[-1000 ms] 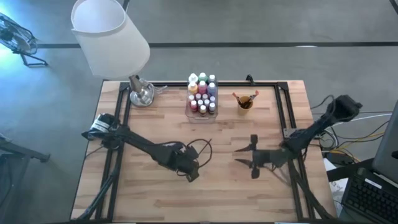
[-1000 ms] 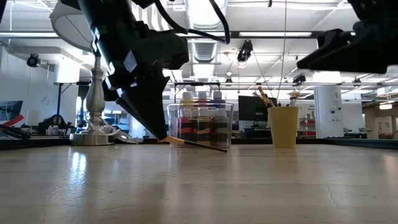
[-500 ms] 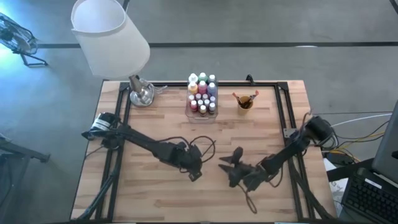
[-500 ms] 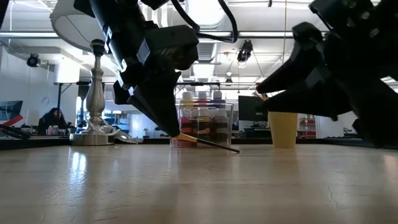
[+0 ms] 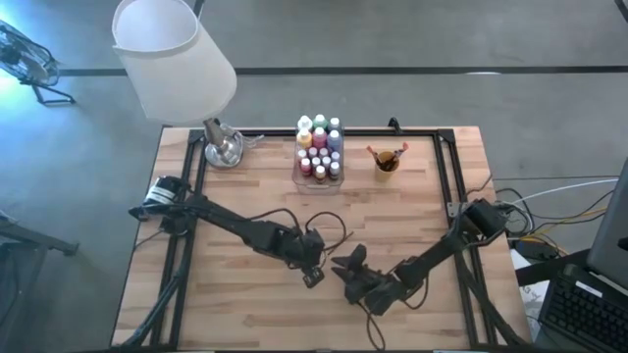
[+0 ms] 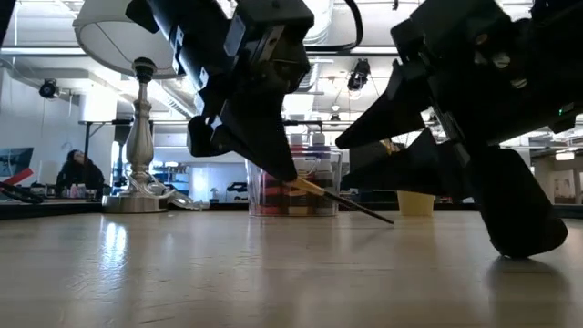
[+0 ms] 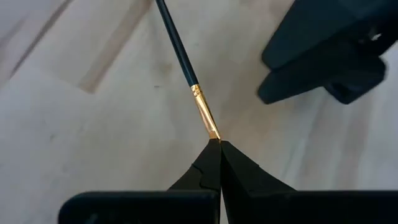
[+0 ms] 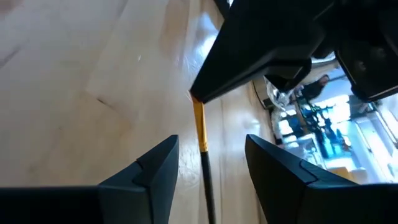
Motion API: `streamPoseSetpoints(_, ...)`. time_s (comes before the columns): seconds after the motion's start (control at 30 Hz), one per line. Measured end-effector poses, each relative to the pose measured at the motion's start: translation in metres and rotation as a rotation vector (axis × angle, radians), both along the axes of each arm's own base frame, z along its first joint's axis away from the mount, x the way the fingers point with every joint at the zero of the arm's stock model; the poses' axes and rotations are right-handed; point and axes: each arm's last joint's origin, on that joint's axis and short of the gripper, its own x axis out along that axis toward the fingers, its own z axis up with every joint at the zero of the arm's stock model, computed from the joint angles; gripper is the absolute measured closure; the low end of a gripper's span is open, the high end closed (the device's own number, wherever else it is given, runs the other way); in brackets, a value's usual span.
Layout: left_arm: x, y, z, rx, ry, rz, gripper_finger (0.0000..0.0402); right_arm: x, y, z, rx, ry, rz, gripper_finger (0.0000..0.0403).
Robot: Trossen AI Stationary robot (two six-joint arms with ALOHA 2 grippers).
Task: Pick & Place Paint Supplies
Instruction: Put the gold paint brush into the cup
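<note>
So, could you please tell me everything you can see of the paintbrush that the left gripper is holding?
The paintbrush is thin, with a dark handle and a gold ferrule. The left gripper is shut on its ferrule end, hiding the bristles. In the low view it slants down, its handle tip close to the wooden table. The right gripper, open, brackets the handle without touching it.

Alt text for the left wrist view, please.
The left gripper, shut, pinches a paintbrush by the tip of its gold ferrule, the dark handle pointing away over the wooden table. The right gripper looms dark beside it.
</note>
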Motion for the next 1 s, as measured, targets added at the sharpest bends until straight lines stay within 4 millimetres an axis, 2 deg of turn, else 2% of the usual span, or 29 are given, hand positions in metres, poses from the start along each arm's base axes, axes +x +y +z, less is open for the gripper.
streamPoseSetpoints(0.17,0.001,0.001,0.001,-0.009,-0.015,-0.003,0.0401,0.008,0.001,0.002,-0.060,0.026,-0.057,0.0221)
streamPoseSetpoints(0.63,0.004,-0.001,0.004,-0.034,-0.044,-0.027,0.0401,0.021,-0.016,0.001,0.010,0.062,-0.077,0.0254)
streamPoseSetpoints(0.8,0.004,-0.001,0.004,-0.034,-0.045,-0.028,0.0401,0.021,-0.017,0.000,0.027,0.064,-0.088,0.0281)
streamPoseSetpoints(1.0,0.004,-0.001,0.004,-0.036,-0.051,-0.029,0.0402,0.021,-0.019,-0.001,0.040,0.077,-0.077,0.0333)
